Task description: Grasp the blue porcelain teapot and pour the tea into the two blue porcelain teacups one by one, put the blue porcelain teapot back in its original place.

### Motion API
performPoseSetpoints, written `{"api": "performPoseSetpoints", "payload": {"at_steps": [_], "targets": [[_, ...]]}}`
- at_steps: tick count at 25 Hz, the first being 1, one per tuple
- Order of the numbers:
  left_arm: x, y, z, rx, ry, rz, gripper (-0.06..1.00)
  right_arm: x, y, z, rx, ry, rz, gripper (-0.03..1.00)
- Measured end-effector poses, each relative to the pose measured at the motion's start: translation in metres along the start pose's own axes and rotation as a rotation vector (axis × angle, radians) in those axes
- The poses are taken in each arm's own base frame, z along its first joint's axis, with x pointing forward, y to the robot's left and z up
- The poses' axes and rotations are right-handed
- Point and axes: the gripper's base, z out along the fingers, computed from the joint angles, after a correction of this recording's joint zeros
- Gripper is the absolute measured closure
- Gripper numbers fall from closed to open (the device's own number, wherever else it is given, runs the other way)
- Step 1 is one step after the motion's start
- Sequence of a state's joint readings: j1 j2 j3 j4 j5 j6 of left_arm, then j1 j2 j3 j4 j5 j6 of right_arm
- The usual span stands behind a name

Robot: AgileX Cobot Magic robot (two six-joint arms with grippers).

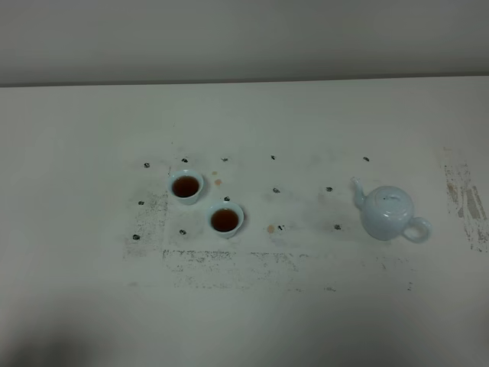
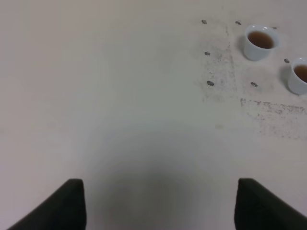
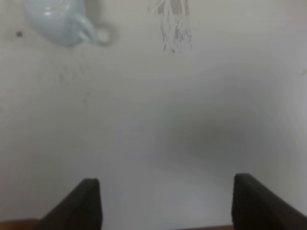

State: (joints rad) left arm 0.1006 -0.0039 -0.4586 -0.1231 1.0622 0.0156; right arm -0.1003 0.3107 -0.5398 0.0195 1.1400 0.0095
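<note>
Well, from the high camera I see the blue teapot [image 1: 386,212] sitting upright on the right side of the white worktop [image 1: 306,306]. Its spout points toward the cups and its loop handle sticks out toward the right edge. The far cup [image 1: 186,186] and the near cup [image 1: 225,219] stand close together, well apart from the pot on the left side. Both already hold brown tea, so I think the pouring is done and the pot is back home. Neither arm shows in this view.

From my left wrist, my left end effector [image 2: 158,203] is wide open and empty, with both cups ahead of it.

From my right wrist, my right end effector [image 3: 165,203] is wide open and empty too. The teapot lies ahead, off to one side, with its handle turned my way, so my right arm is the nearer one.

The worktop is pale, with small dark dots, worn scuffed patches and a few tea drips. A plain wall [image 1: 244,38] stands behind.
</note>
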Motion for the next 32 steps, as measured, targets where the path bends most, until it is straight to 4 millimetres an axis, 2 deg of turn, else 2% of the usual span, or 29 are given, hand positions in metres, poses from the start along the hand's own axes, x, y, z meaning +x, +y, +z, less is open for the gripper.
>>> {"api": "performPoseSetpoints", "payload": {"at_steps": [3, 10, 16, 32], "targets": [[0.000, 0.000, 0.000, 0.000, 0.000, 0.000, 0.33, 0.014, 0.000, -0.013, -0.003, -0.135, 0.008, 0.42], [0.000, 0.000, 0.000, 0.000, 0.000, 0.000, 0.33, 0.033, 0.001, -0.032, -0.031, -0.318, -0.015, 0.42], [0.000, 0.000, 0.000, 0.000, 0.003, 0.000, 0.33, 0.034, 0.000, -0.033, -0.089, -0.323, -0.061, 0.42], [0.000, 0.000, 0.000, 0.000, 0.003, 0.000, 0.33, 0.034, -0.001, -0.033, -0.084, -0.324, -0.071, 0.42]]}}
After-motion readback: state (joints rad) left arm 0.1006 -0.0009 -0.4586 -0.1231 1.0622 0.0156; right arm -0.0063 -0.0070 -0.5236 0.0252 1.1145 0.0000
